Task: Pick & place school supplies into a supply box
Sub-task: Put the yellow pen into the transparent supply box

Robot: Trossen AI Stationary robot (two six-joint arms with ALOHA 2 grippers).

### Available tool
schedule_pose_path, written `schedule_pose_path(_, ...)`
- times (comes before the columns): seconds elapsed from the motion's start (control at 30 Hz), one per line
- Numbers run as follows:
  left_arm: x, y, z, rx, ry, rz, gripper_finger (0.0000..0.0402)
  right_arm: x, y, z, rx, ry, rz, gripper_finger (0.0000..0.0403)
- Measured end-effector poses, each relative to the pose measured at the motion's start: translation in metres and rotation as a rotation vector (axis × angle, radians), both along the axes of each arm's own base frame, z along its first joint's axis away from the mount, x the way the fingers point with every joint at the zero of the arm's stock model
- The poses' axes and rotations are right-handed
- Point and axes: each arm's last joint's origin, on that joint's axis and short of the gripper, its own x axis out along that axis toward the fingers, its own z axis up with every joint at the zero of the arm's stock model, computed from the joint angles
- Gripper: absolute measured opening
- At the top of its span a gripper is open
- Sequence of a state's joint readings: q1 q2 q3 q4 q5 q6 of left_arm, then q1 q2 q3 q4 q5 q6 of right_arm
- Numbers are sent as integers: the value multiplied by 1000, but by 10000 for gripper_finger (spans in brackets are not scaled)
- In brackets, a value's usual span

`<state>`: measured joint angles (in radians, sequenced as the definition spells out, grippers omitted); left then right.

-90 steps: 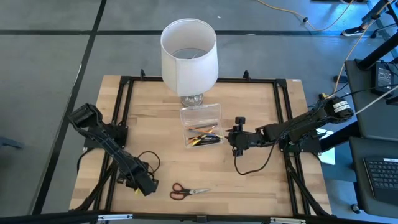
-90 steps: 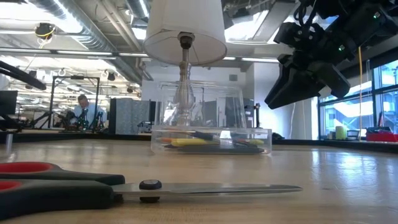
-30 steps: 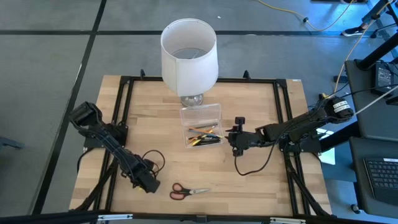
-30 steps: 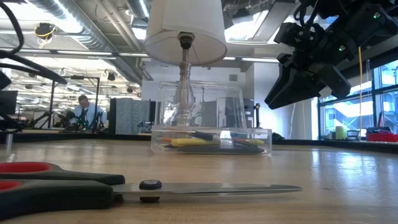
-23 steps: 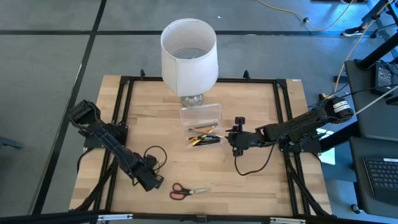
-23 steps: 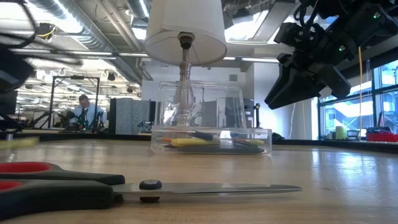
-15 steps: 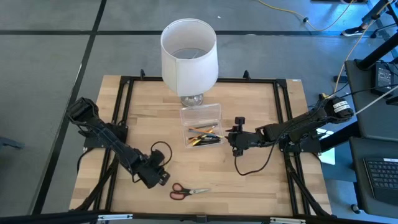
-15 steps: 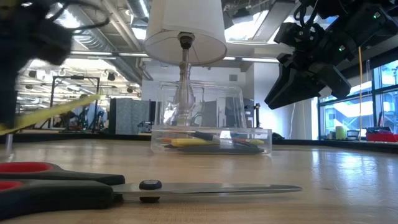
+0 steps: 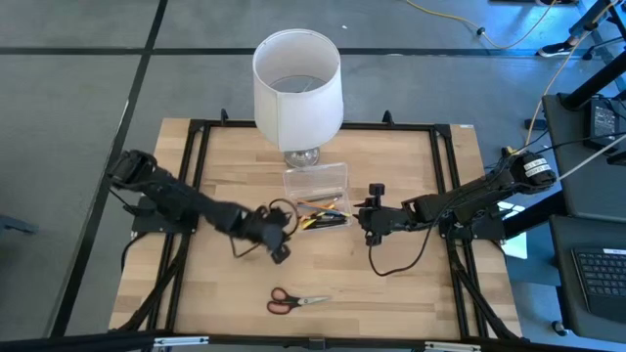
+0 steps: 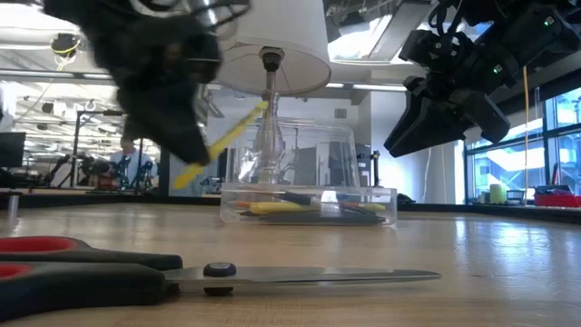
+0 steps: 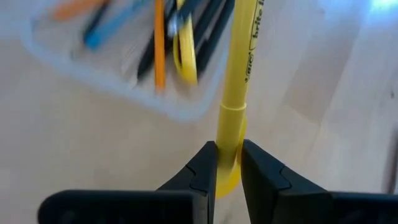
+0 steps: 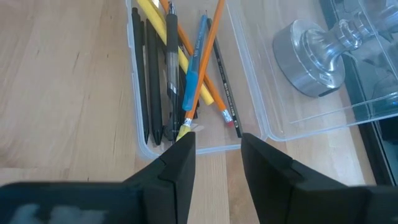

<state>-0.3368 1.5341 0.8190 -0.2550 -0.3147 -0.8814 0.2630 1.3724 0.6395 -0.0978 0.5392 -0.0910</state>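
The table (image 9: pixel 391 284) carries a white lamp (image 9: pixel 297 90) at its 12 o'clock edge in the high view. Directly at 6 o'clock of the lamp the clear box (image 9: pixel 318 198) lies, its lid raised behind it, with pens (image 12: pixel 186 68) and pencils of yellow, orange, blue and black laid inside.

The left arm (image 9: pixel 186 203) is stretched across the table from 9 o'clock, and the left gripper (image 9: pixel 278 235) is held just at 8 o'clock of the box, above the wood. Its fingers (image 11: pixel 202 171) are clamped on the cap end of a yellow pen (image 11: pixel 239 81), which is seen tilted in the low view and pointing toward the box; in the left wrist view the pen's far end reaches beside the box's corner.

The right arm (image 9: pixel 469 200) comes in from 3 o'clock. The right gripper (image 9: pixel 374 223) is held at 3 o'clock of the box, near it, jaws parted and empty, with the box's end seen between the fingers (image 12: pixel 177 168).

The scissors (image 9: pixel 295 300) lie flat at 6 o'clock of the table, well apart from both grippers, blades pointing to 3 o'clock.
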Motion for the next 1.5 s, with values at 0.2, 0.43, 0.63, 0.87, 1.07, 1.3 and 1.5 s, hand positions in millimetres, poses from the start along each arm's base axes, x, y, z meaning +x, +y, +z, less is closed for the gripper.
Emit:
schedule_pose_path(0.2,26,36,30,48,-5,-125,44,0,0,0,0,-1,-1,133)
schedule_pose_path(0.43,48,66,59,66,86,-223,43,0,0,0,24,-13,-23,133)
schedule_pose_path(0.63,70,87,53,66,250,-264,43,0,0,0,74,-35,-69,133)
schedule_pose_path(0.87,97,101,37,26,383,-329,43,0,1,-1,134,-30,-58,133)
schedule_pose_path(1.07,112,104,24,-19,416,-354,45,-1,2,-2,178,-24,-50,133)
schedule_pose_path(1.3,114,104,10,-62,476,-365,47,-1,2,-2,174,-15,-50,133)
schedule_pose_path(1.5,113,104,9,-63,483,-362,61,-2,2,-3,174,-9,-51,133)
